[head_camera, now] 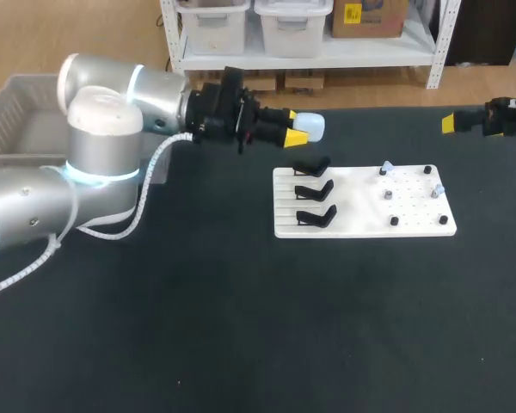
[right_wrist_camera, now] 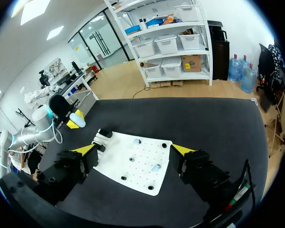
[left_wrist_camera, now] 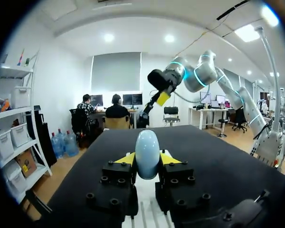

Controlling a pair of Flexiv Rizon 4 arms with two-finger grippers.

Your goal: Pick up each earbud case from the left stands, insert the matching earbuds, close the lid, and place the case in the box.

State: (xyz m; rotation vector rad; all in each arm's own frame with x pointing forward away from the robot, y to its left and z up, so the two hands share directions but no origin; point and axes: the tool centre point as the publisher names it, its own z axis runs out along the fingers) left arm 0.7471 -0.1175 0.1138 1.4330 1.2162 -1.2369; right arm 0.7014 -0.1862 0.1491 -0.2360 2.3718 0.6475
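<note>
Black cloth-topped counter (head_camera: 241, 327) carries a white pegboard tray (head_camera: 361, 225) nearer its right edge. Left gripper (head_camera: 296, 126) clamps the pale-blue oval earbud case (head_camera: 314, 126) near the far edge; right gripper (right_wrist_camera: 134, 149) is spread wide.

The right claw (right_wrist_camera: 134, 151) hangs over the black table (right_wrist_camera: 194, 118), fingers spread wide, with the white board (right_wrist_camera: 137, 159) lying ahead between them. Black stands (right_wrist_camera: 102, 137) line one end; pale earbuds (right_wrist_camera: 156, 167) sit on it. Beyond the stands, the left claw (right_wrist_camera: 74, 122) carries a pale earbud case (right_wrist_camera: 79, 118).
</note>
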